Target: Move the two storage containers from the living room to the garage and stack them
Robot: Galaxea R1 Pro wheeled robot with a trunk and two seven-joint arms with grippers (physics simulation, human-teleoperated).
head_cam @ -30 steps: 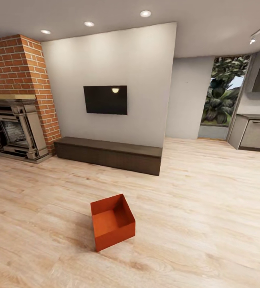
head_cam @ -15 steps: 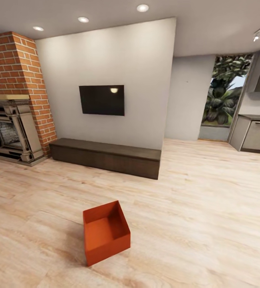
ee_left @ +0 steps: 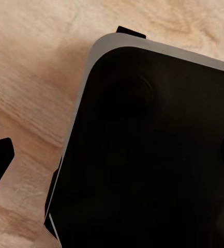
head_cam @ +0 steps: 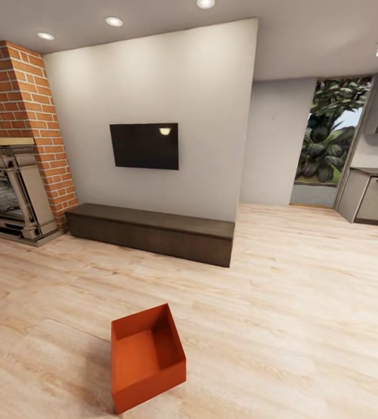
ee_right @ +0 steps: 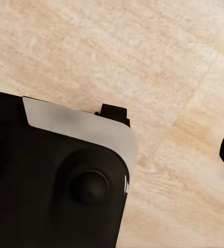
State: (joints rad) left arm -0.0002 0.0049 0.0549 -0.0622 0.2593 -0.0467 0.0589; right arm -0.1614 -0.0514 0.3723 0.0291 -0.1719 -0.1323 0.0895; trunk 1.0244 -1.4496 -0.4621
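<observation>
Resting on the wood plank floor at lower centre-left of the head view, one orange-red storage container sits open-topped and upright. Fireplace cut off at left edge. Wrist views: dark robot body over planks, possibly the base; finger spacing cannot be told. No legible writing.

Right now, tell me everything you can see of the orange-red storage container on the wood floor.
The storage container is an orange-red rectangular bin, open-topped with no lid, with plain smooth walls that flare slightly outward. It looks like matte plastic, though that is a guess. Its inside appears empty. It stands upright on the light wood plank floor, turned at an angle so that one corner points toward the camera. It sits low in the head view, well in front of the long dark bench under the wall TV. Only the floor touches it.
</observation>
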